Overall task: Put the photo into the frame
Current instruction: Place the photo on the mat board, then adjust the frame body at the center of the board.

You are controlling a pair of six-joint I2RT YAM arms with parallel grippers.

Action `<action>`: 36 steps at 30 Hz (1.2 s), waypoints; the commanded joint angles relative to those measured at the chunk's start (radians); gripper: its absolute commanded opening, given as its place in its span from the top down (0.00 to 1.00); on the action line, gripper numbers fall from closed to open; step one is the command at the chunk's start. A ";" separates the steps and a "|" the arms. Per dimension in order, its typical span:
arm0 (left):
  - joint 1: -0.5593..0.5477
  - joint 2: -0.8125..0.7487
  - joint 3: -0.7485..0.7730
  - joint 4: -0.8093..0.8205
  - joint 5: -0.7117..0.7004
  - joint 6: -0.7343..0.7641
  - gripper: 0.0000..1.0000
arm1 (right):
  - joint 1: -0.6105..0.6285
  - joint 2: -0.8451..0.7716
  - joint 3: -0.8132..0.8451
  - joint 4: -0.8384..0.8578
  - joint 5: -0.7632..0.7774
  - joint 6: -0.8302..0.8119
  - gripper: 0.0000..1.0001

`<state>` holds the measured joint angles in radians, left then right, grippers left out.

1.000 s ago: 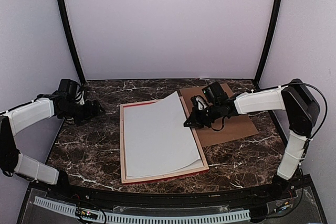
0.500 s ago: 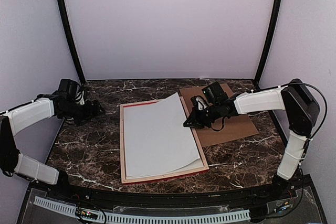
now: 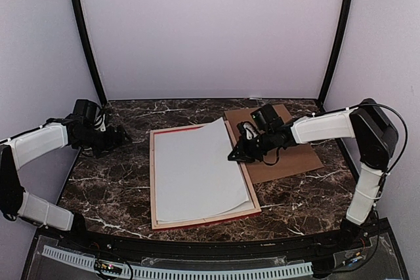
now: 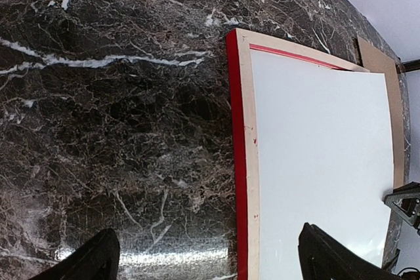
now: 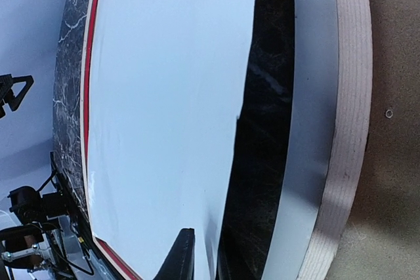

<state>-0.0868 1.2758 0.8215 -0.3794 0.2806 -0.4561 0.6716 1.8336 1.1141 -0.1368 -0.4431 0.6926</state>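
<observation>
The photo (image 3: 200, 168), white back up, lies in the frame (image 3: 153, 181).
Our left gripper (image 4: 210, 260) gapes empty; whether our right gripper (image 3: 236, 154), at the photo's raised edge, grips it we cannot tell.

Our left arm (image 3: 39, 143) and right arm (image 3: 325, 126) wear white shells behind black wrists and fingers (image 4: 85, 260). A black cable (image 3: 407, 137) loops well behind the right fingers
</observation>
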 commanded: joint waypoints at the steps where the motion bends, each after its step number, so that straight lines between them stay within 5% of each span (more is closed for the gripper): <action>1: 0.005 -0.014 -0.015 0.008 0.014 0.008 0.02 | 0.014 0.015 0.019 -0.001 0.010 0.000 0.85; 15: 0.005 -0.024 -0.016 0.000 0.004 0.016 0.02 | 0.013 0.009 0.083 -0.110 0.103 -0.062 0.60; 27: -0.008 -0.044 -0.045 0.027 0.042 -0.001 0.02 | -0.009 -0.021 0.139 -0.246 0.282 -0.171 0.48; 36: -0.174 -0.002 -0.078 0.098 0.008 -0.068 0.02 | -0.015 -0.076 0.070 -0.272 0.342 -0.227 0.39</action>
<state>-0.1852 1.2564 0.7639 -0.3294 0.2993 -0.4835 0.6617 1.8091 1.2209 -0.4038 -0.1284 0.5026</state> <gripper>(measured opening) 0.980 0.609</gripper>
